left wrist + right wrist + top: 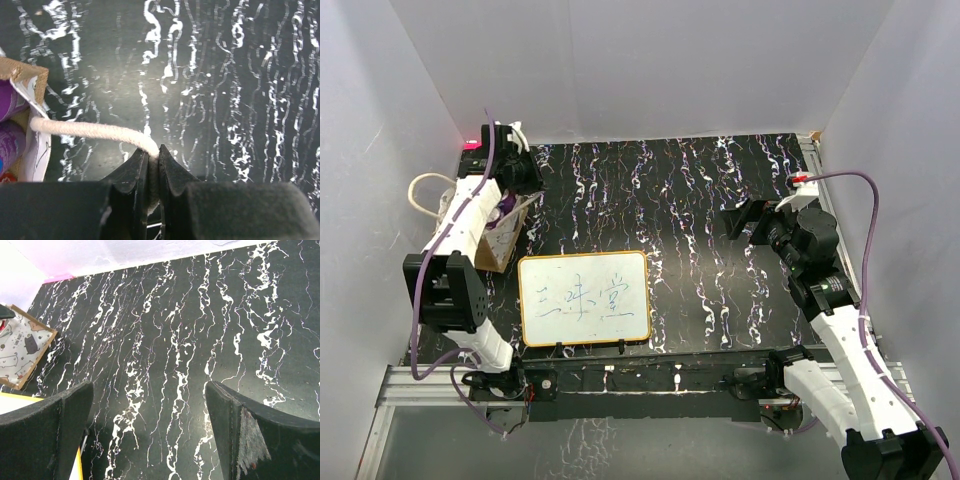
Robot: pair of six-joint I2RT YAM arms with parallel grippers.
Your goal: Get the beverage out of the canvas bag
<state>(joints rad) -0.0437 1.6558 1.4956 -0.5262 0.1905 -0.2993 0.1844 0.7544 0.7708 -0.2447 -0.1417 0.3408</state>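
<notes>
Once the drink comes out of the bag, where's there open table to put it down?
The widest bare stretch of table lies between the whiteboard and the right gripper, running to the back wall. The left side is crowded: the canvas bag, the left gripper clamped on its handle, and the whiteboard close beside.
</notes>
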